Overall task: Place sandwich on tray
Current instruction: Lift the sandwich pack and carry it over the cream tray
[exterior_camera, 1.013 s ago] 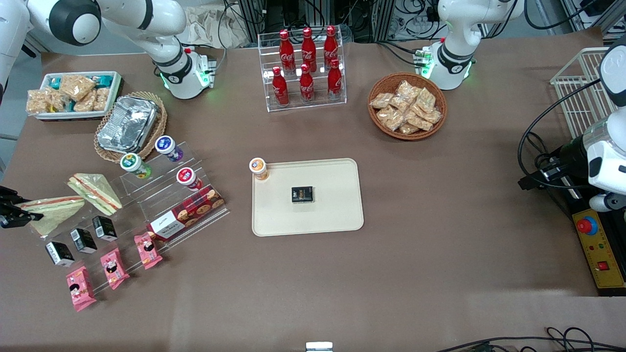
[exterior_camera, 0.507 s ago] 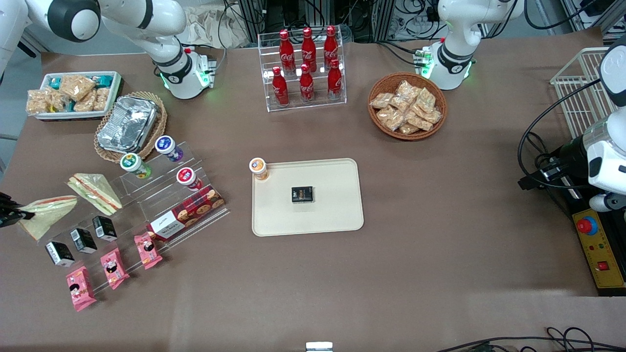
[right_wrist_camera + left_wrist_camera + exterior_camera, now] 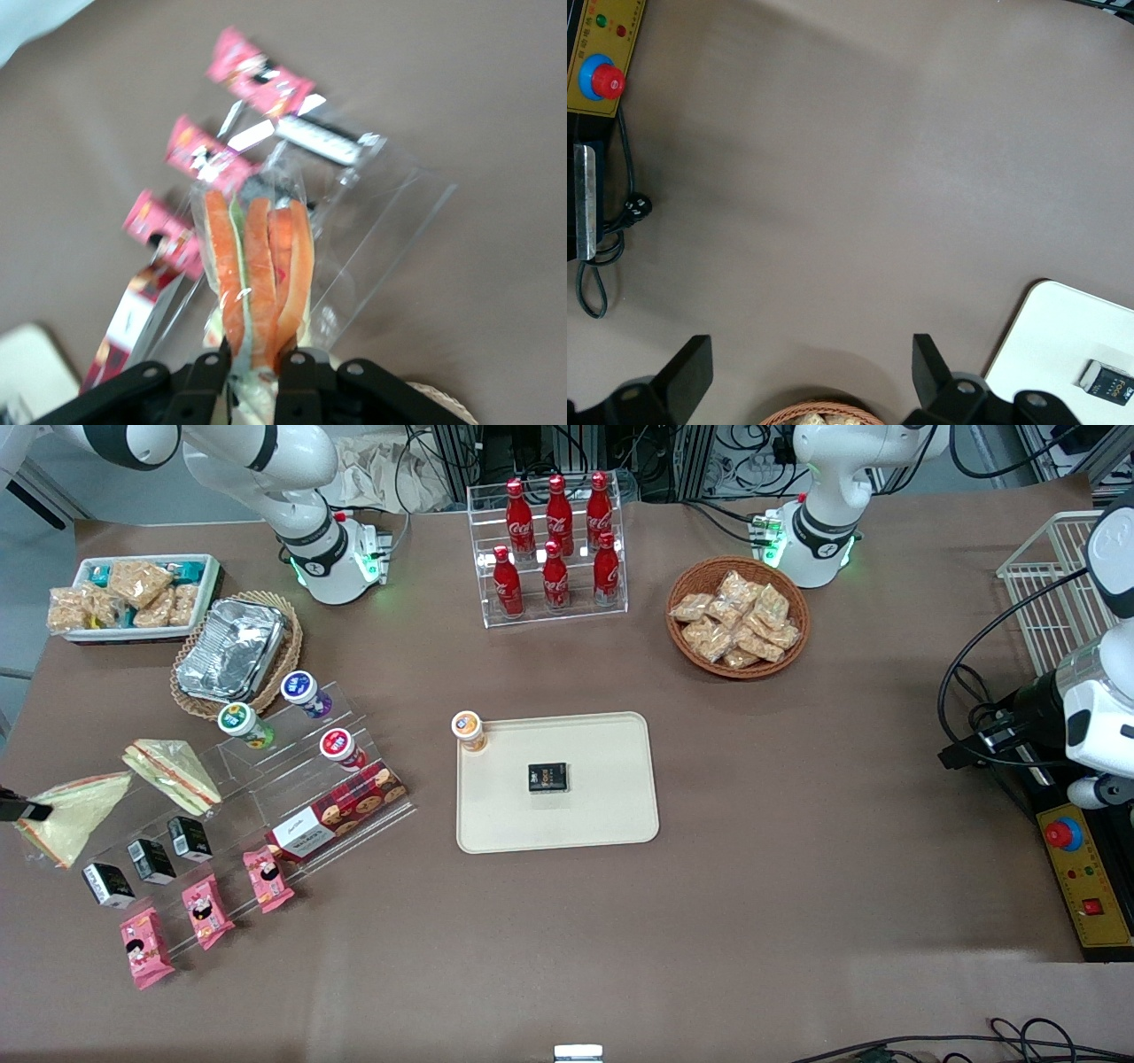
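Clear wrap crinkles around the sandwich (image 3: 257,274), which the gripper (image 3: 252,367) has pinched between its fingers by one end, the orange and green filling edge showing along it. In the front view the sandwich (image 3: 66,819) sits at the working arm's end of the table, just beside the acrylic rack (image 3: 266,797) where a second sandwich (image 3: 170,772) rests; the gripper (image 3: 27,811) shows only as a dark tip at its corner. The step in hand looks like the lift. The tray (image 3: 611,815) lies well apart, mid-table, with a small black box (image 3: 547,777) on it and a cup (image 3: 468,730) at its corner. Next comes a carry across above the rack, then a release on bare tray.
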Available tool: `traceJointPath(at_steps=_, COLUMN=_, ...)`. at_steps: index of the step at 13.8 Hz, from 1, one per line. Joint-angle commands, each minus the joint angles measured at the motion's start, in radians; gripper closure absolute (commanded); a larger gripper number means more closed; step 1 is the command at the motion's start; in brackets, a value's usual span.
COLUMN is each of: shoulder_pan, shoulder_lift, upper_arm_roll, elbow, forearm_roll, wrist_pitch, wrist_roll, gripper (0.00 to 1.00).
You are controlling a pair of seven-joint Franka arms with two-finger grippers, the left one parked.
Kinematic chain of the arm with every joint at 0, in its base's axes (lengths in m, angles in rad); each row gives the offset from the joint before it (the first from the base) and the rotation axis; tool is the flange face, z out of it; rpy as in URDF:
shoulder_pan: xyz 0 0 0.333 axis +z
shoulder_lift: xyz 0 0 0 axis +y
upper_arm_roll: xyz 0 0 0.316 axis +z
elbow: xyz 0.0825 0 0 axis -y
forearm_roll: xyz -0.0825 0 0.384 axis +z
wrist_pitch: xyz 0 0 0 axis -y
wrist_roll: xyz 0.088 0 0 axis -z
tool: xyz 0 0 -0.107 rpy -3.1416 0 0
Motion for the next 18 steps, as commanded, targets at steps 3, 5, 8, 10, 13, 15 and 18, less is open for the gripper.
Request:
traceJointPath(at_steps=3, shoulder_pan=0.038, shoulder_lift=-0.005, upper_arm_roll=0.052, elbow=0.092, forearm_roll=-0.024, wrist_pitch=-0.085, wrist_roll=-0.046, gripper=0.96)
traceJointPath(at_steps=5, shoulder_pan=0.105, shoulder_lift=-0.01, upper_arm_roll=0.052, elbow=0.116, forearm_roll=-0.034, wrist_pitch=-0.134, wrist_roll=-0.049, gripper=0.96)
traceJointPath(at_steps=8, shoulder_pan=0.301, shoulder_lift=-0.028, upper_arm_roll=0.052, elbow=0.121, forearm_roll=-0.034, wrist_pitch=-0.145, wrist_roll=-0.039, gripper=0.96)
traceJointPath(at_steps=10, shoulder_pan=0.393, shoulder_lift=-0.028, upper_arm_roll=0.058, elbow=0.121, forearm_roll=-0.029, wrist_pitch=-0.137, wrist_roll=-0.043, gripper=0.96)
traceJointPath(at_steps=13, shoulder_pan=0.533, shoulder_lift=-0.007, upper_arm_roll=0.067, elbow=0.113, forearm_roll=-0.031, wrist_pitch=-0.033, wrist_roll=-0.075, gripper=0.95)
traceJointPath(at_steps=15, shoulder_pan=0.61, shoulder_lift=0.033, upper_arm_roll=0.067, elbow=0.112, forearm_roll=-0.034, wrist_pitch=0.034, wrist_roll=-0.188, gripper=0.95)
traceJointPath(at_steps=18, shoulder_pan=0.694, shoulder_lift=0.094, upper_arm_roll=0.067, elbow=0.106, forearm_roll=-0.047, wrist_pitch=0.131, wrist_roll=-0.316, gripper=0.95)
